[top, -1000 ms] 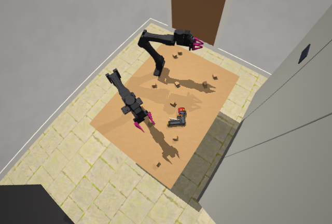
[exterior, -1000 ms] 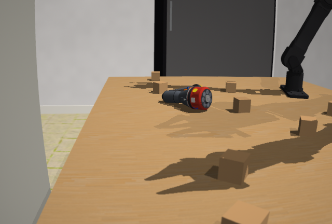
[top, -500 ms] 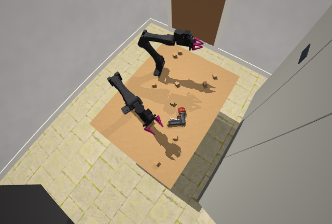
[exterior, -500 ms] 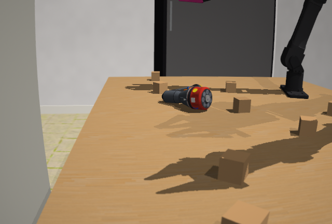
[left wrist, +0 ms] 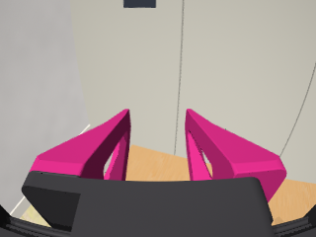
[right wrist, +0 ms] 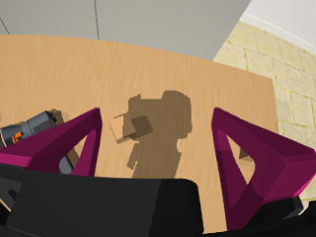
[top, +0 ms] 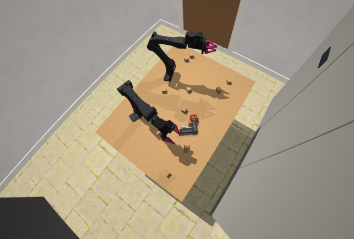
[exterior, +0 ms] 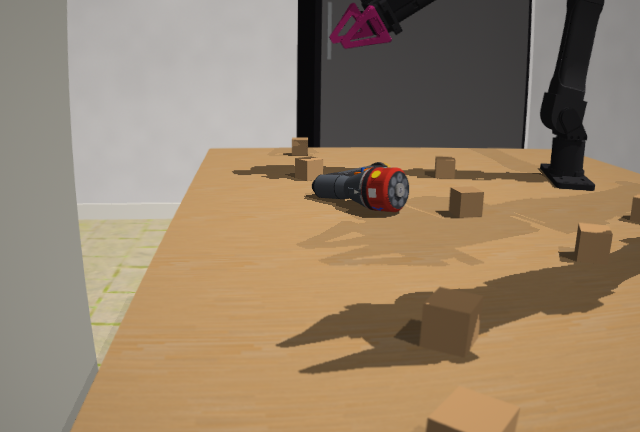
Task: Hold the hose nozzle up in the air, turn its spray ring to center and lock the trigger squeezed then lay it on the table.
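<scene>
Top view: nozzle (top: 195, 126) (exterior: 336, 186) (right wrist: 37, 125) is on its side on the table (top: 206, 156) (exterior: 180, 365) (left wrist: 153, 163) (right wrist: 197, 79), red spray ring (top: 193, 117) (exterior: 379, 189) at one end, handle bent off the other. Our R gripper (top: 177, 138) (exterior: 337, 43) (right wrist: 157, 109) is by the handle end in this view, fingers wide apart, nothing held. Our L gripper (top: 215, 48) (left wrist: 158, 110) is well apart from it, past the table edge as seen here, fingers part open, also nothing held.

Ext. view: we see R gripper up over the table, pointing down at a slant, w/ the nozzle below. Ring faces us; yellow and white marks show. Can't tell which symbol is at the arrow.

L wrist: we've a gap betw. the fingers, cabinet (left wrist: 143, 64) and table edge behind.

R wrist: wide gap, a wooden block (top: 186, 149) (right wrist: 122, 127) on the table in line w/ it. Nozzle's off to the L of pic, partly hidden by a finger.
</scene>
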Robot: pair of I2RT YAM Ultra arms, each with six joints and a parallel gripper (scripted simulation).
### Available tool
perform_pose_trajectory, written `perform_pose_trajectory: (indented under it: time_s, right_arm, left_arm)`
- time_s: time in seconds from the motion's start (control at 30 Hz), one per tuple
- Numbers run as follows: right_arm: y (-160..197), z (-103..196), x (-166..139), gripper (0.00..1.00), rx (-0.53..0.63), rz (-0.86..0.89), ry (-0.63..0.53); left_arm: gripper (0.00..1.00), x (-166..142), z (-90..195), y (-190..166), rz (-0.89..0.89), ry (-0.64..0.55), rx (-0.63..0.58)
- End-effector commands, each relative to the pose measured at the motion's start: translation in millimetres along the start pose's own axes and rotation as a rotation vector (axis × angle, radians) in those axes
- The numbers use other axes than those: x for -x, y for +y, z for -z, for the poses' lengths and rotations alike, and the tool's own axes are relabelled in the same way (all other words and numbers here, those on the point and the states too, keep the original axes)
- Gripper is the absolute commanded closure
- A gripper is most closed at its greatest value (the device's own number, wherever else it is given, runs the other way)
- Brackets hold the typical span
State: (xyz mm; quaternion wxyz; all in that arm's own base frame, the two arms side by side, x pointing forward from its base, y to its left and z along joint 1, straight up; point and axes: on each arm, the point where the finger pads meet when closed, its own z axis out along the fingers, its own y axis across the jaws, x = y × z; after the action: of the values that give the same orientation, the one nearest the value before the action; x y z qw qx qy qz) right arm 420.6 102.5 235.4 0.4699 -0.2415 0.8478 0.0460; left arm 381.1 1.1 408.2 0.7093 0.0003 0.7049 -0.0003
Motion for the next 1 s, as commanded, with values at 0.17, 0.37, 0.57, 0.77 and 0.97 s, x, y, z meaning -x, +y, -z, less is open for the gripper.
perform_pose_trajectory:
  time_s: [0.17, 0.37, 0.57, 0.77, 0.97]
  right_arm:
    - [41.4, -24.0, -30.1, 0.23, 0.172, 0.1, 0.152]
    - [64.5, -37.2, -51.7, 0.23, 0.265, 0.148, 0.233]
    - [96.7, -48.3, -83.5, 0.23, 0.4, 0.207, 0.341]
    - [117.6, -52.5, -103.0, 0.23, 0.49, 0.246, 0.406]
    - [143.1, -55.4, -126.1, 0.23, 0.606, 0.293, 0.481]
  left_arm:
    - [0.63, 24.2, 0.0, -0.4, 0.006, -0.055, 0.001]
    - [0.63, 24.2, 0.0, -0.4, 0.006, -0.055, 0.001]
    - [0.63, 24.2, 0.0, -0.4, 0.006, -0.055, 0.001]
    - [0.63, 24.2, 0.0, -0.4, 0.006, -0.055, 0.001]
    - [0.63, 24.2, 0.0, -0.4, 0.006, -0.055, 0.001]
